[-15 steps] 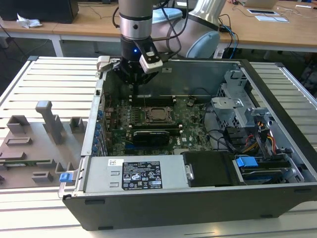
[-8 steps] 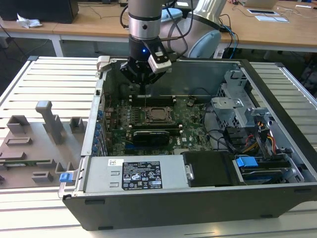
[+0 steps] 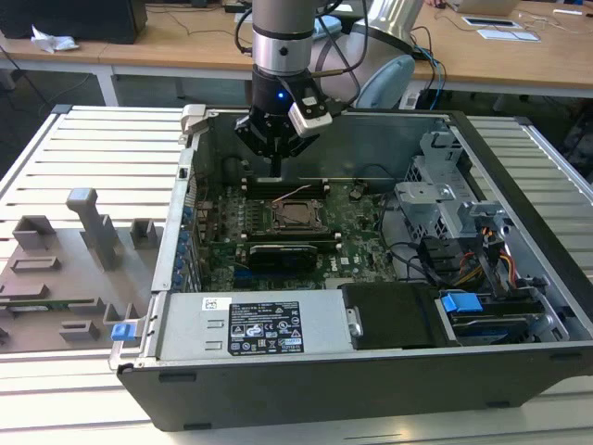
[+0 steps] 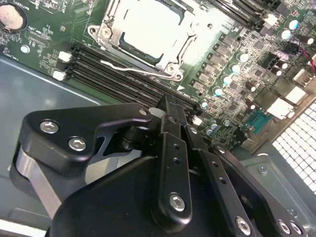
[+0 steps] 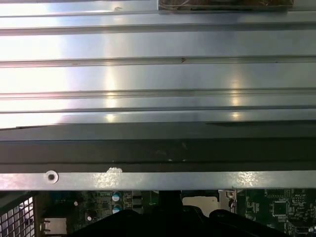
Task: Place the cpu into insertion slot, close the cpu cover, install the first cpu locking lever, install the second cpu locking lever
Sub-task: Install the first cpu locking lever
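Open PC case [image 3: 519, 362] sitting on slatted tabletop [image 3: 102, 148]. Hand [image 3: 276, 170] hovering with fingers pressed together, empty, just beyond the socket's far edge; cpu [image 4: 148, 27] lying seated under cpu cover [image 4: 106, 33], nearer the camera.

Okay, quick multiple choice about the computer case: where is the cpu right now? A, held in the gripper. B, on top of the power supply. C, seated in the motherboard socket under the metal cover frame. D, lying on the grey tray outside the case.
C: in the second wrist view the cpu sits in the socket, framed by the cpu cover, while the gripper is closed with nothing in it, beside the memory slots.
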`<state>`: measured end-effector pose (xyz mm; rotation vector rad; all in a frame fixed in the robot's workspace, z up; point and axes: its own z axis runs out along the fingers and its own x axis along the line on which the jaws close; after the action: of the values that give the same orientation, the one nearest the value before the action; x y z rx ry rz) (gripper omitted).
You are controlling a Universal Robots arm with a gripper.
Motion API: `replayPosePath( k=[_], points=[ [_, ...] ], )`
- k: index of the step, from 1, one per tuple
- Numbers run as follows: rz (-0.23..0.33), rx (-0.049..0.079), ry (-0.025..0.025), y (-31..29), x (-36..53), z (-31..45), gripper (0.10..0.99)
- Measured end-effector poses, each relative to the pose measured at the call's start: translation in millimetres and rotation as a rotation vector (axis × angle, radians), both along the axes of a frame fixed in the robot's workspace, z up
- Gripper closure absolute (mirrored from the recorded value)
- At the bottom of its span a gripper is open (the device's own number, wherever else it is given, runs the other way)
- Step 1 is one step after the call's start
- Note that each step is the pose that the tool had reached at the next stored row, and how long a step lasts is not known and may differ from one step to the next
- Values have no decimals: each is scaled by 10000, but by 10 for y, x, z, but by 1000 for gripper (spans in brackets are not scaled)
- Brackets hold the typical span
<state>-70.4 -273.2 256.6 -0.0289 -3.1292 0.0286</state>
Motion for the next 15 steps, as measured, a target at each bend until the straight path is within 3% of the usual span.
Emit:
replayPosePath(
  k=[15],
  points=[
    [0,-3,26,0,0,-228,980]
  ],
)
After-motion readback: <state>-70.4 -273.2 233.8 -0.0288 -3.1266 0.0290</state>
